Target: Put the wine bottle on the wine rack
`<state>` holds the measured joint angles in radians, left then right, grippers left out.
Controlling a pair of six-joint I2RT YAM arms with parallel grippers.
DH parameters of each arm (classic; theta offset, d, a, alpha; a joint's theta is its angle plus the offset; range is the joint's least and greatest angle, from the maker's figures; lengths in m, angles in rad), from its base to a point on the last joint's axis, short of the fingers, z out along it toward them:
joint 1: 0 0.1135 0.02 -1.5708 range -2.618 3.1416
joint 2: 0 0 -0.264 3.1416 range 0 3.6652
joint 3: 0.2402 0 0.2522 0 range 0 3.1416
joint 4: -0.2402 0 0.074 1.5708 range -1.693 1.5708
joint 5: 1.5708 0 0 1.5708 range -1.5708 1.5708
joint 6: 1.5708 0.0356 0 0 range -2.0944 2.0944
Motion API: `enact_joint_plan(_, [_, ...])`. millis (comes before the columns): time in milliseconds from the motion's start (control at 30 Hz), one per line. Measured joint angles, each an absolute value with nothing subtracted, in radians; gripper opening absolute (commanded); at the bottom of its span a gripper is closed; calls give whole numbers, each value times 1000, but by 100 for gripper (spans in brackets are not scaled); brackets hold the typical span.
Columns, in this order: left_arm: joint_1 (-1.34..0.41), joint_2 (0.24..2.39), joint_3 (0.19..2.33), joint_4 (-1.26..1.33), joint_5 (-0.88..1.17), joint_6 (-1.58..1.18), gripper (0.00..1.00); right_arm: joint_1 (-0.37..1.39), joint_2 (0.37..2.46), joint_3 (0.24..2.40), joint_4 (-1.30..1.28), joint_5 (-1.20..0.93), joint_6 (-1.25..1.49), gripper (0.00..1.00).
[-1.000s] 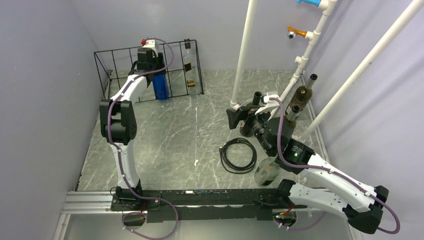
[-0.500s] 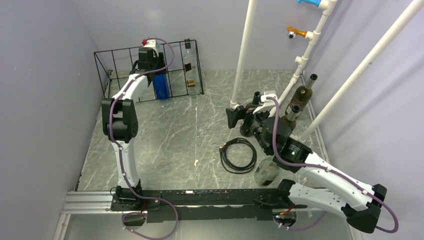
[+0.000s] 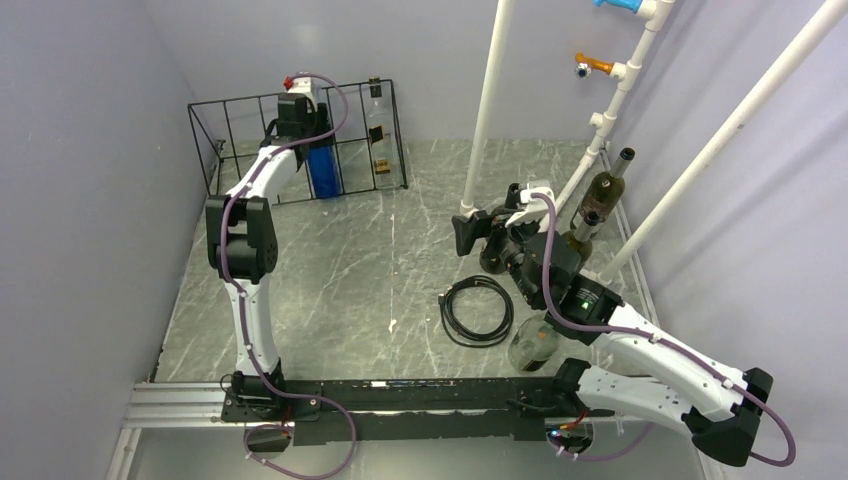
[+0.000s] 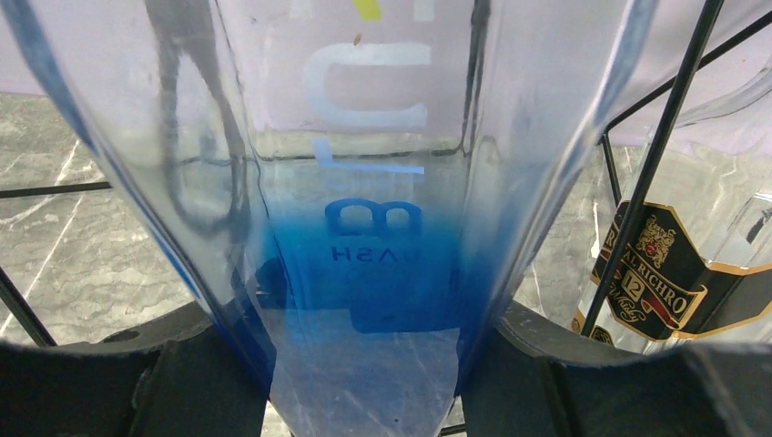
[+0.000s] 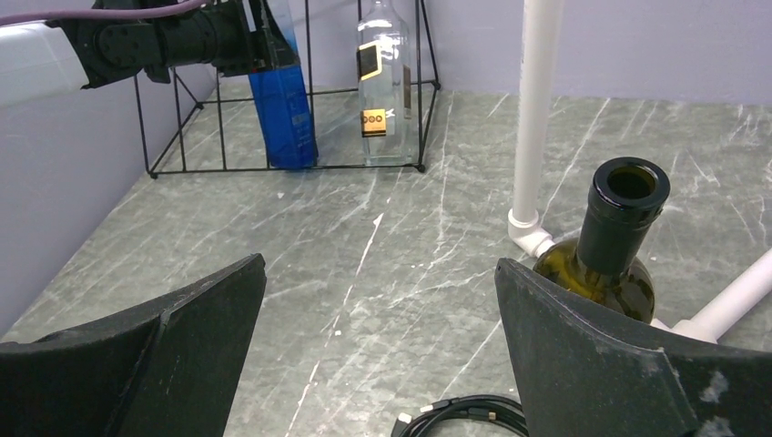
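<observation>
The black wire wine rack [image 3: 235, 150] stands at the far left corner. A blue bottle [image 3: 322, 170] stands upright in it, and my left gripper [image 3: 303, 122] is shut on its upper part. In the left wrist view the blue bottle [image 4: 364, 228] fills the space between my fingers [image 4: 583, 364]. A green wine bottle [image 5: 608, 264] with an open mouth stands to the right of my open, empty right gripper [image 5: 382, 355]. In the top view it [image 3: 578, 238] is partly hidden behind the right arm, whose gripper [image 3: 488, 215] is beside it.
A clear bottle with a black label [image 3: 378, 135] stands in the rack, right of the blue one. A dark bottle [image 3: 605, 190] stands among the white pipe frame [image 3: 490, 110]. A coiled black cable [image 3: 478, 310] and a clear glass item [image 3: 535, 342] lie near the right arm.
The left arm's elbow has shifted slightly, still holding the blue bottle in the rack. The right arm has barely moved.
</observation>
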<state>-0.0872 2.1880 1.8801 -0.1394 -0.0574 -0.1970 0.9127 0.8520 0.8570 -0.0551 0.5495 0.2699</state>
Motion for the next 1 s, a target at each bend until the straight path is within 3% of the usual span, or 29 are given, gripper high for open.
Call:
enact_joint_plan(100, [-87, 2188, 1882, -141, -57, -199, 68, 911, 852, 857, -54, 550, 270, 100])
enact_joint_plan(267, [-85, 2189, 1884, -144, -51, -207, 93, 907, 852, 857, -54, 549, 270, 100])
enact_joint_plan(700, [-85, 2164, 1869, -179, -23, -249, 93, 902, 851, 857, -59, 538, 273, 100])
enact_joint_plan(1000, [-82, 1920, 1776, -267, -12, -364, 93, 902, 888, 930, -139, 501, 281, 100])
